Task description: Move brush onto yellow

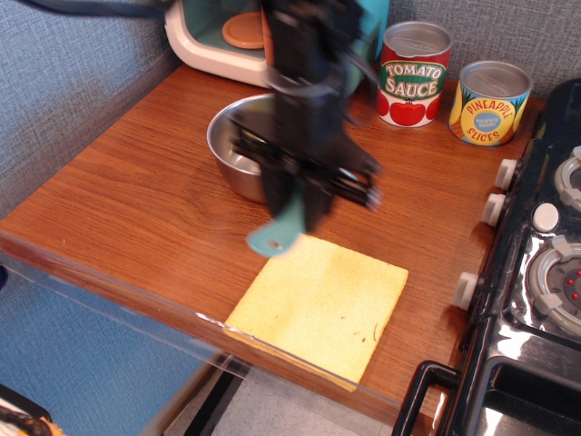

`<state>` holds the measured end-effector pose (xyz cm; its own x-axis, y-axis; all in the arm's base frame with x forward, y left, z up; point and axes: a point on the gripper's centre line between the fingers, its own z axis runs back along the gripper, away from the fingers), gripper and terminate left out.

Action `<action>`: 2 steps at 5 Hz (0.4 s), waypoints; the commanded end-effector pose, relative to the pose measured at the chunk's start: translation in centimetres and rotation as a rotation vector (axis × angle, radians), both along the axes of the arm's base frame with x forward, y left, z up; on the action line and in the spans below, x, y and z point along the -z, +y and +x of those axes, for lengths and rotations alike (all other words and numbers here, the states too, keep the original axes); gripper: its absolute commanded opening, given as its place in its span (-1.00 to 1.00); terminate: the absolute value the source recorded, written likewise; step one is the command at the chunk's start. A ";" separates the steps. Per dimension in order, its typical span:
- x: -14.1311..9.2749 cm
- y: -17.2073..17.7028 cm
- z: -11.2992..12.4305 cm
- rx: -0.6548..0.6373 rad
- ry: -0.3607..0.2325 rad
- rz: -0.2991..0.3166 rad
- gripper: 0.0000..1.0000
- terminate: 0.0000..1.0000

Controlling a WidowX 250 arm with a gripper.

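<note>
My black gripper (295, 204) is shut on the teal brush (279, 232). The brush hangs handle down, its rounded end just above the far left edge of the yellow cloth (322, 304). The bristle end is hidden between the fingers. The cloth lies flat at the front edge of the wooden counter (136, 191). The arm is blurred by motion and covers most of the steel bowl (234, 150) behind it.
A toy microwave (227, 36) stands at the back. A tomato sauce can (414, 73) and a pineapple slices can (490, 102) stand at the back right. A black toy stove (536, 272) borders the right side. A clear plastic sheet runs along the front edge.
</note>
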<state>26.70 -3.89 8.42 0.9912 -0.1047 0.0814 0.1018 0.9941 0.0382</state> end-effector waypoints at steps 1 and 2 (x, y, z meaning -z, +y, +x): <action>1.5 -0.7 0.4 -0.037 0.002 0.014 -1.00 -1.00; 2.6 0.3 0.0 -0.080 0.019 0.037 -1.00 -1.00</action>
